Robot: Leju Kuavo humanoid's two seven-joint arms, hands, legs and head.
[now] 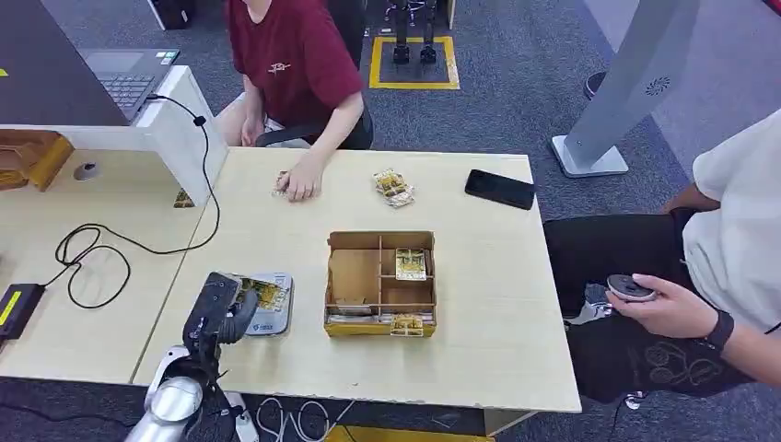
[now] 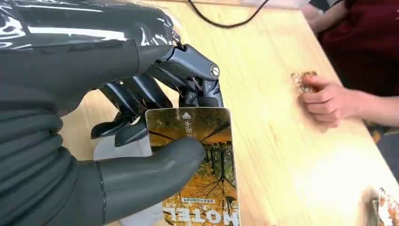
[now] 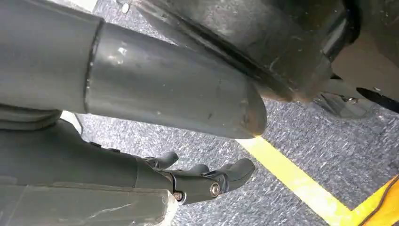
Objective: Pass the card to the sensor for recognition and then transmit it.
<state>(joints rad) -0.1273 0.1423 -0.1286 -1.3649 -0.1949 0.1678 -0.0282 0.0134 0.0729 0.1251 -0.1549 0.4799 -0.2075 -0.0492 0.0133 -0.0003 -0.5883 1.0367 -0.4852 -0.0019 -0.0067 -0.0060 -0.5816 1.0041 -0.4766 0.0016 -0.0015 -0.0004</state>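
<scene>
Card [image 2: 202, 165], printed with an autumn scene, is pinched between the thumb and dark fingers [image 2: 141, 94] of the left hand [image 1: 221, 313], just above the grey sensor pad [image 1: 276, 318] on the worktop [image 1: 488, 304]. Right hand [image 3: 202, 181] hangs over the carpeted floor, fingers loosely apart, holding nothing.
</scene>
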